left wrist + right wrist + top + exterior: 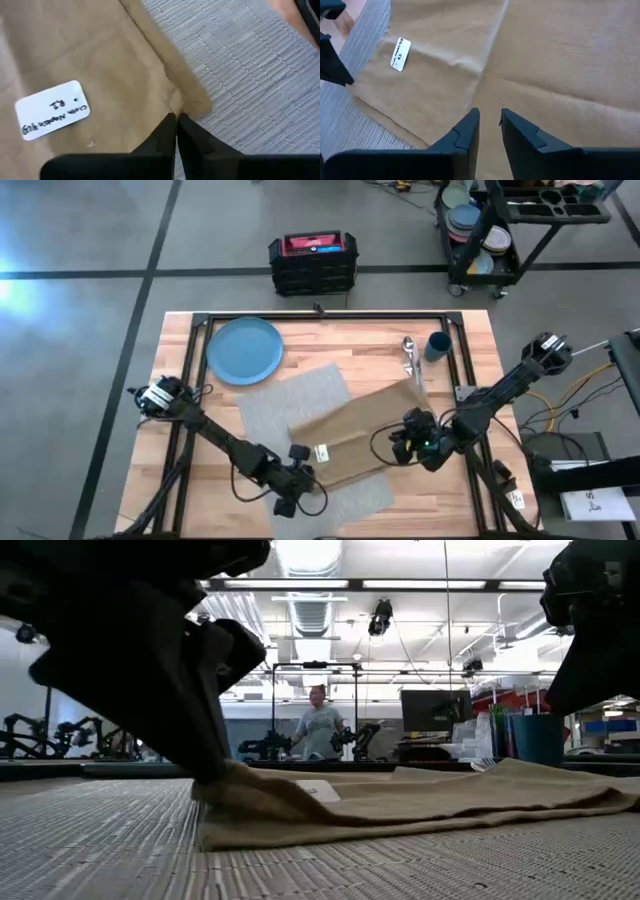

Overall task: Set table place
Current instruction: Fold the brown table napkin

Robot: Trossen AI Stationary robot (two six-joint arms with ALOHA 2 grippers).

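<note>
From above: grey placemat (300, 405) lying skewed at table centre, tan napkin (365, 435) spread across it and overhanging its 3 o'clock edge. Blue plate (245, 350) at 11 o'clock of the mat, just off its corner. Spoon (408, 350) and dark-blue cup (437, 346) near the table's far edge, at 1 o'clock; other cutlery there too small to sort out. Left gripper (298, 470) at the napkin's 8 o'clock corner; right gripper (408, 442) over its 3 o'clock part. Bare wood open along the near edge, by the left arm.

At table height: napkin (420, 802) lying low on the mat (100, 840), corner bunched up under a dark gripper at 9 o'clock.

Left wrist: fingers (165, 132) pressed together, clenched on the napkin's (90, 60) corner hem; white tag (52, 109) just beside.

Right wrist: fingers (467, 130) slightly parted, gripping nothing, above the creased napkin (545, 65).
</note>
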